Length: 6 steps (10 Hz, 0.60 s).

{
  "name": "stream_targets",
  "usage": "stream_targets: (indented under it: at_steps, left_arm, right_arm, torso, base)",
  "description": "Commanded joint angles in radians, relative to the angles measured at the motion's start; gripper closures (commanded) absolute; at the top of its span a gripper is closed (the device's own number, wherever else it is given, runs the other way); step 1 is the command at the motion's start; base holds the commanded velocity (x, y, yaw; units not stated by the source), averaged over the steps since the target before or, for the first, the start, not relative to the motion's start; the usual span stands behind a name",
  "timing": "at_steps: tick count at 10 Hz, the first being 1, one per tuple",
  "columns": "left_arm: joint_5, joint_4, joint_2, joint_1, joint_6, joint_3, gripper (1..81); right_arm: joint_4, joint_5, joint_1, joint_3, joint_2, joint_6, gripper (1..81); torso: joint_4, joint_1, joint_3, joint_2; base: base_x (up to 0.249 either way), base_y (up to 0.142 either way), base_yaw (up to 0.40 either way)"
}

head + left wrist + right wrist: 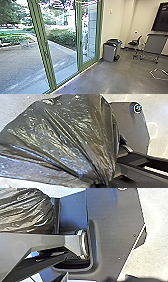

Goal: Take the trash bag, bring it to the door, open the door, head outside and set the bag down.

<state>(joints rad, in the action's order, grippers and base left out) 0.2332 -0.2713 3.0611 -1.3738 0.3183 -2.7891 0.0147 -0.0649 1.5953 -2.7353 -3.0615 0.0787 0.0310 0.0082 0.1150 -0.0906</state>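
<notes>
Carry the trash bag, neck clamped in the left gripper, gently past the door frame, unable to tell the right gripper's state.

In my left wrist view I'm seeing a wide dark gray plate, its corner carrying a round fitting with a pale rim. In my right wrist view the plate is showing a smooth rounded lip, and a gray angular bar is ending in a shiny silver ring.
</notes>
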Motion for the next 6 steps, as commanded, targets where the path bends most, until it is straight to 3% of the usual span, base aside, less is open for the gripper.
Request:
stream_targets:
  at_steps: [1,6]
  left_arm:
    - [0.069,0.001,-0.001,0.066,0.008,-0.001,81.1]
    - [0.069,0.001,-0.002,0.066,0.008,0.0,81.1]
  right_arm:
    - [-0.002,0.053,-0.037,0.005,-0.007,-0.004,1.0]
    - [-0.002,0.053,-0.037,0.005,-0.007,-0.002,1.0]
  torso:
    - [0.0,0.0,0.0,0.0]
    - [0.0,0.0,0.0,0.0]
  base:
    - [0.156,0.0,0.0]
    - [0.156,-0.013,0.0]
